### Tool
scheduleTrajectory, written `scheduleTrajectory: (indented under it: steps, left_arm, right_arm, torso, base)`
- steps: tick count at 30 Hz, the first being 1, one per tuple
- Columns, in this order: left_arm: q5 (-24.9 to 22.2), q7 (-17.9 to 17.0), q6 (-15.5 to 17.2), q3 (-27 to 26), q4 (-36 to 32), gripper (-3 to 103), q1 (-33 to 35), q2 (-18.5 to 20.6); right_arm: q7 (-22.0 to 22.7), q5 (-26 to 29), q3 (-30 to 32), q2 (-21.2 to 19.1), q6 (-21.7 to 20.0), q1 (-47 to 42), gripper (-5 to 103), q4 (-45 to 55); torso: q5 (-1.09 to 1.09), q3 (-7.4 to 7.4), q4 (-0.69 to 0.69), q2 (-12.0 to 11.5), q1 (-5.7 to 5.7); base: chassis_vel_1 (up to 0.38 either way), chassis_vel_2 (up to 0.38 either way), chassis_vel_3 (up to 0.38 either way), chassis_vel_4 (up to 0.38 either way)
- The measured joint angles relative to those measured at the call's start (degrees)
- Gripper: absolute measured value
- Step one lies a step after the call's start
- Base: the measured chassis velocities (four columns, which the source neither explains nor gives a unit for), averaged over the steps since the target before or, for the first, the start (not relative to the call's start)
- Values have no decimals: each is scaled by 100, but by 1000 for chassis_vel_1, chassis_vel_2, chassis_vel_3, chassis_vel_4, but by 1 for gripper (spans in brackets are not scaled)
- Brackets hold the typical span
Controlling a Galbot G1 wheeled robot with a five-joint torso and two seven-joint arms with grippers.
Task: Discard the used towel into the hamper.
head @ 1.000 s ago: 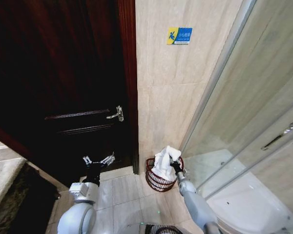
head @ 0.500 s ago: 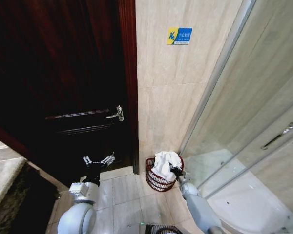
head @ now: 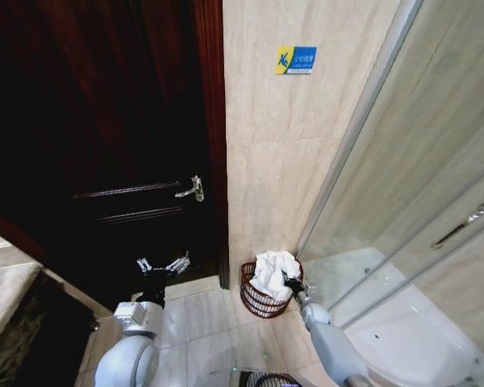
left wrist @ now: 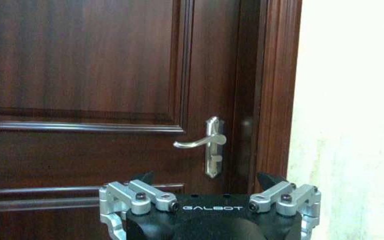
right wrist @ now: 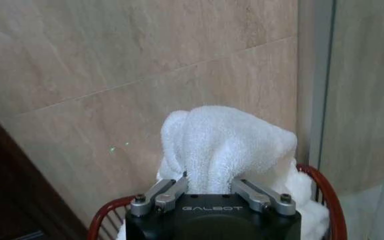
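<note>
The hamper (head: 256, 304), a small reddish-brown wire basket, stands on the floor in the corner between the tiled wall and the shower glass. The white towel (head: 273, 267) lies bunched in it, heaped above the rim. My right gripper (head: 289, 281) is at the hamper's right rim, shut on a fold of the towel. In the right wrist view the towel (right wrist: 225, 145) rises between the fingers of my right gripper (right wrist: 210, 182), with the hamper's red rim (right wrist: 330, 202) below. My left gripper (head: 163, 265) is held open in front of the door, nothing in it (left wrist: 205, 182).
A dark wooden door with a metal handle (head: 193, 189) fills the left. A tiled wall with a blue and yellow sign (head: 296, 59) is straight ahead. The glass shower door (head: 411, 201) slants along the right. Pale floor tiles lie open before the hamper.
My right gripper has come down with the towel, which has sunk from well above the rim into the hamper. The left arm has not moved.
</note>
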Motion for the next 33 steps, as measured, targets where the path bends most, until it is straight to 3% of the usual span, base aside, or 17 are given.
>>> scheduleTrajectory:
  steps: [6,7,9,10,14,25,33]
  left_arm:
    - [0,0,0,0,0,100,-1,0]
    - [0,0,0,0,0,100,-1,0]
    - [0,0,0,0,0,100,-2,0]
    - [0,0,0,1,0,100,-2,0]
    - [0,0,0,0,0,100,-1,0]
    - [0,0,0,0,0,100,0,0]
    - [0,0,0,0,0,100,-1,0]
  right_arm:
    - [-23,-223,16,17,-16,-73,10,-20]
    - [-28,-368,24,43,-26,-57,21,-173]
    - [-44,-468,55,72,-15,-5,21,-342]
    - [-104,-563,129,116,13,140,16,-670]
    - [-262,-791,428,247,12,514,12,-1314]
    - [-532,-1647,1011,617,-138,1165,12,-2451]
    - [-537,-1833,1155,663,-165,1475,12,-3151]
  torso:
    - [2,1,2,-1,3]
    - [1,2,2,-2,7]
    - [4,2,1,-3,9]
    - [4,3,-1,-3,9]
    - [-1,0,0,-2,1]
    - [2,0,0,0,2]
    - [2,0,1,0,2]
  base:
    - [-152,131,182,-179]
    - [-155,114,145,-128]
    - [-108,103,145,-22]
    - [-64,51,49,-14]
    - [-32,26,-8,-7]
    - [19,-3,-13,8]
    - [0,0,0,0]
